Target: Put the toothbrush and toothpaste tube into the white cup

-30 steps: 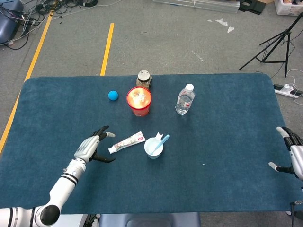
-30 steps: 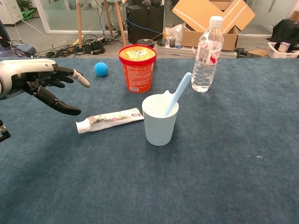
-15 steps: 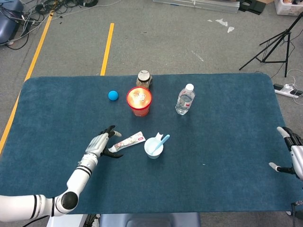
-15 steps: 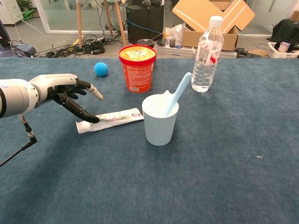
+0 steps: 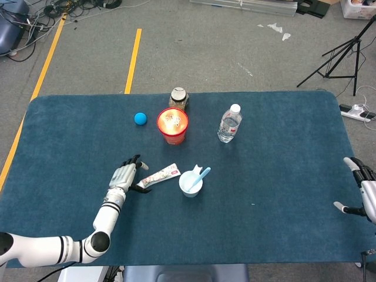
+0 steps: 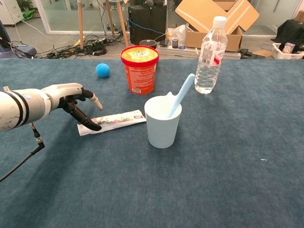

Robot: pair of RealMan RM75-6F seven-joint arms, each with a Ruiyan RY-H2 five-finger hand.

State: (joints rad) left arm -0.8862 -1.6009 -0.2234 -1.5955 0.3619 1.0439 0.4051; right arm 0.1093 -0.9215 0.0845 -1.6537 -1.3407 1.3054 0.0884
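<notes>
While left hand fingers spread at toothpaste tube, white cup beside; right hand idle

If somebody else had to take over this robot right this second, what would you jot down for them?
Left hand: open, fingers spread at the cap end of the toothpaste tube; whether it touches is unclear, and nothing is gripped.
Right hand: open, idle at the table's far right edge, holding nothing.
Done: the toothbrush already stands in the white cup, leaning against its rim.
Left: the tube lies flat on the table just left of the cup; it has to be gripped, lifted and dropped in. Orange tub, blue ball and water bottle stand behind.
</notes>
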